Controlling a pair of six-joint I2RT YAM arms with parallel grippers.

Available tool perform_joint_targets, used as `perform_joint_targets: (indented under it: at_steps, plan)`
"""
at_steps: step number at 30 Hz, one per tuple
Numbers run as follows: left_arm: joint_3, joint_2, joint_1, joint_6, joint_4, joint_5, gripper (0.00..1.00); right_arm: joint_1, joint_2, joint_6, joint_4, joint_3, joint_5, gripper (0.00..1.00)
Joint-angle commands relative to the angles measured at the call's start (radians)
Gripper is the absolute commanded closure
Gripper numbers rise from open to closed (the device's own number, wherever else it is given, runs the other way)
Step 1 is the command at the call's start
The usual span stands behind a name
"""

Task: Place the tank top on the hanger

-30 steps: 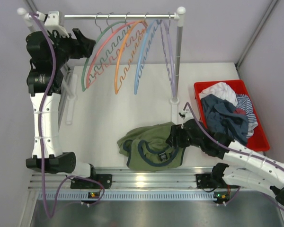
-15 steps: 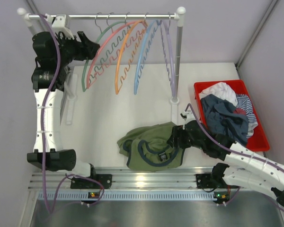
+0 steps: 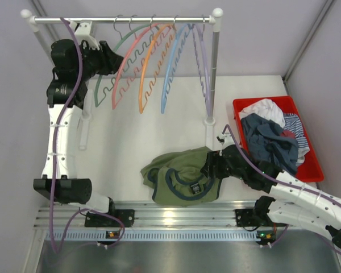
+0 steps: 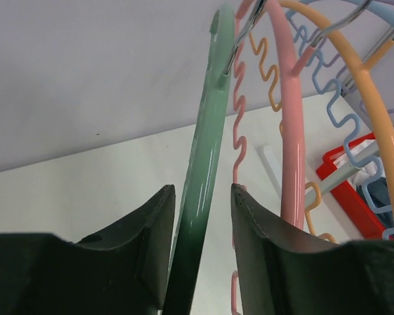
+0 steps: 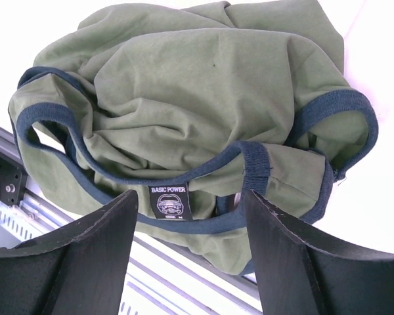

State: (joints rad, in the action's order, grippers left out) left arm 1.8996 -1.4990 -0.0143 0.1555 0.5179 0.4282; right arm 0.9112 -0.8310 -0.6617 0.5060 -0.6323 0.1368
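The left gripper (image 4: 202, 191) is up at the clothes rail (image 3: 131, 20), its 2 fingers (image 4: 154, 216) straddling the upper arm of the green hanger (image 4: 210, 131). The jaws are part open: a gap shows between the hanger and the finger on the pink side, while the other finger lies just beside or against it, and I cannot tell which.

The green hanger (image 3: 96, 94) hangs by its metal hook from the rail as the leftmost of the row. Its long curve sweeps from the hook down and to the left, wavy edge on the inside. The pink hanger (image 3: 116, 74) hangs just beside it, and the orange hanger (image 3: 141, 79) comes next.

The right gripper (image 5: 189, 197) is low over the table (image 3: 125, 142) with its jaws wide apart, holding nothing, right above the neckline of the tank top (image 5: 184, 98). Whether the fingers touch the cloth cannot be told.

The tank top (image 3: 179, 176) lies crumpled near the table's near edge, between the 2 arm bases. The heap is wider left to right, and its navy neck trim and label face the right gripper. A red bin (image 3: 236, 114) of clothes sits to the right.
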Motion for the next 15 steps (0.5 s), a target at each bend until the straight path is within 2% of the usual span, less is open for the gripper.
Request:
perform_joint_targets:
  at_steps: [1,7,8,9,15]
  plan:
    - [-0.001,0.005,-0.035,-0.037,-0.039,-0.032,0.56,-0.006,0.006,0.017,-0.018,-0.013,0.021,0.35]
    - [0.029,-0.009,-0.062,-0.053,-0.029,-0.086,0.81,-0.006,0.001,0.031,-0.001,-0.026,0.037,0.35]
    - [0.045,-0.01,-0.067,-0.057,-0.025,-0.103,0.95,-0.006,0.0,0.031,0.002,-0.027,0.037,0.34]
    - [0.053,-0.013,-0.07,-0.057,-0.025,-0.112,1.0,-0.006,0.001,0.036,0.003,-0.027,0.037,0.34]
    - [0.111,-0.007,-0.095,-0.063,-0.042,-0.158,1.0,-0.006,-0.003,0.04,0.002,-0.029,0.04,0.35]
